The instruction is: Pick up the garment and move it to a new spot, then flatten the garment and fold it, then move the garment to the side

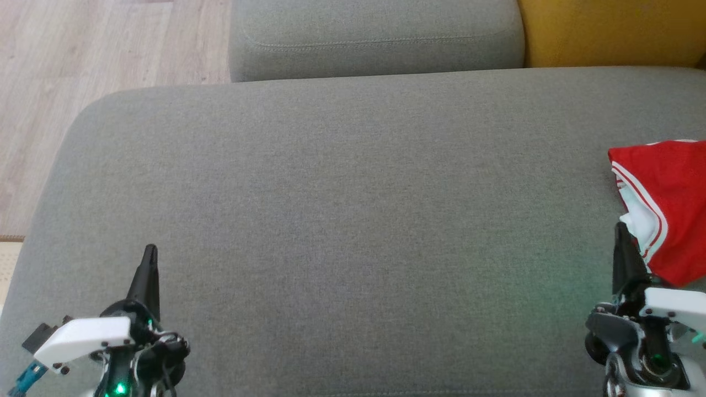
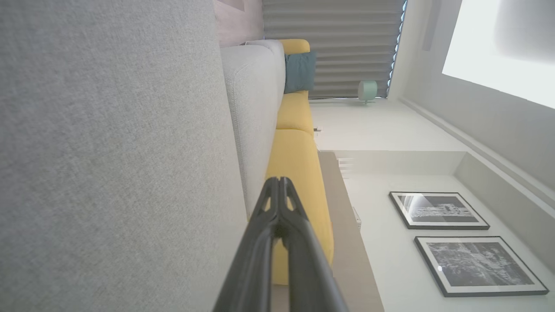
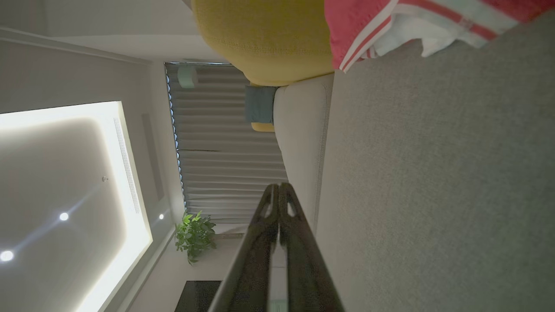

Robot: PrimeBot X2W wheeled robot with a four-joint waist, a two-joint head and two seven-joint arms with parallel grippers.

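Observation:
The garment (image 1: 670, 204) is red with white stripes and a white lining, lying folded on the grey sofa seat at the right edge of the head view. In the right wrist view the garment (image 3: 390, 26) lies at the top. My right gripper (image 1: 622, 229) is shut and empty, its tip just beside the garment's near left edge; its fingertips (image 3: 279, 187) meet with nothing between them. At the lower left my left gripper (image 1: 150, 251) rests low over the seat, shut and empty, far from the garment. Its closed fingertips (image 2: 277, 181) point along the sofa.
A grey back cushion (image 1: 375, 36) runs along the far side, with a yellow cushion (image 1: 612, 30) at the far right. Wooden floor (image 1: 66, 82) lies beyond the seat's left edge. A teal pillow (image 2: 300, 71) sits farther along the sofa.

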